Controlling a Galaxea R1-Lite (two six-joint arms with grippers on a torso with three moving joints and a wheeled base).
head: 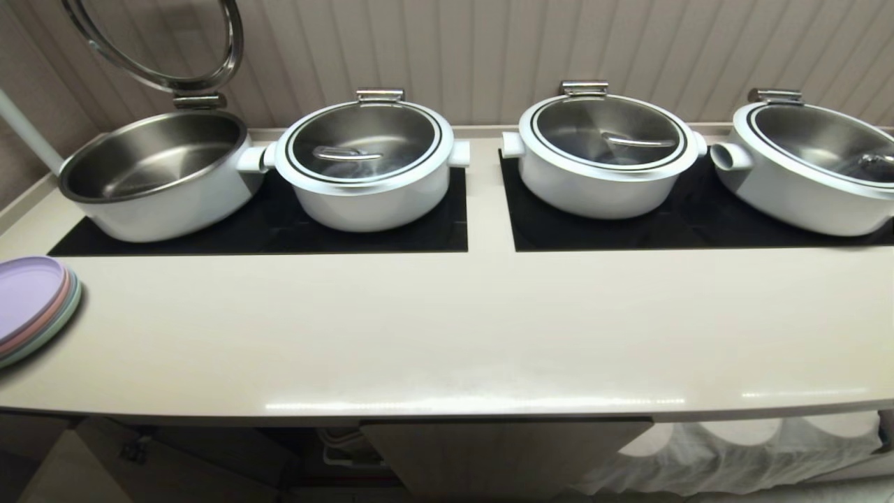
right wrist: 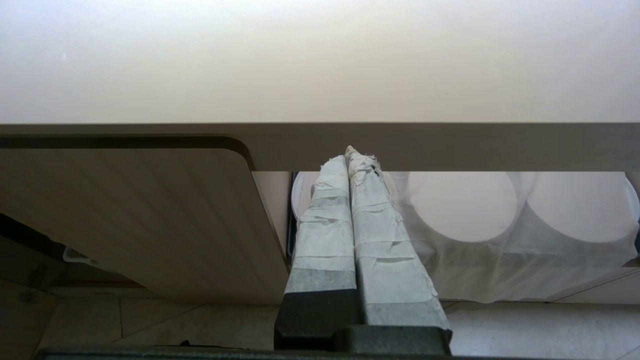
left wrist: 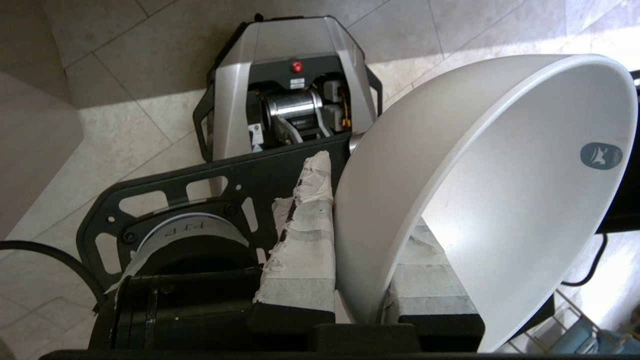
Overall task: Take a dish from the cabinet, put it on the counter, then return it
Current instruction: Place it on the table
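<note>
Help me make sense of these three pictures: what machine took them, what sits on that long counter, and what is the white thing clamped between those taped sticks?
A two-armed wheeled robot took them. The head camera looks down on the counter, which carries four big white pots and stacked pastel plates; neither arm shows there. The left wrist camera shows the left gripper, its taped fingers clamping the wall of a white bowl above the floor and the robot's own base. The right wrist camera shows the right gripper, shut and empty, parked below the counter's edge before an open cabinet door.
</note>
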